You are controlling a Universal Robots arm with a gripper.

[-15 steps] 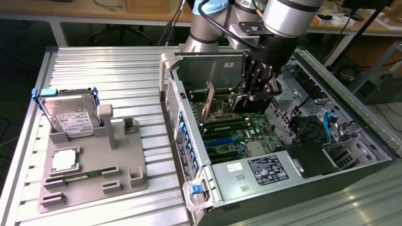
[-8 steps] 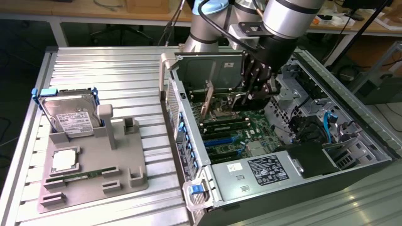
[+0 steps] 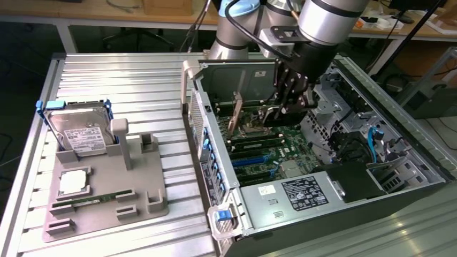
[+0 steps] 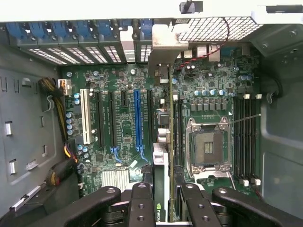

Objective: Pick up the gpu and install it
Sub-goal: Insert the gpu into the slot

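My gripper (image 3: 284, 110) reaches down into the open computer case (image 3: 400, 176), shut on the gpu (image 4: 162, 161). In the wrist view the gpu is edge-on between the black fingers (image 4: 142, 205), with a green logo on its near edge. Its silvery end bracket (image 4: 163, 45) reaches the slot openings in the case's rear wall. The card stands on edge over the motherboard (image 4: 118, 118), between the blue slot (image 4: 137, 118) and the processor socket (image 4: 208, 146). Whether it is seated in a slot I cannot tell. In the exterior view the gpu (image 3: 235, 111) shows as a thin upright edge beside the gripper.
At the exterior view's left a grey fixture (image 3: 107, 193) holds a hard drive with blue rails (image 3: 80, 131), a processor chip (image 3: 74, 182) and a green memory stick (image 3: 93, 201). The power supply (image 3: 296, 201) and cables (image 4: 59, 109) crowd the case interior.
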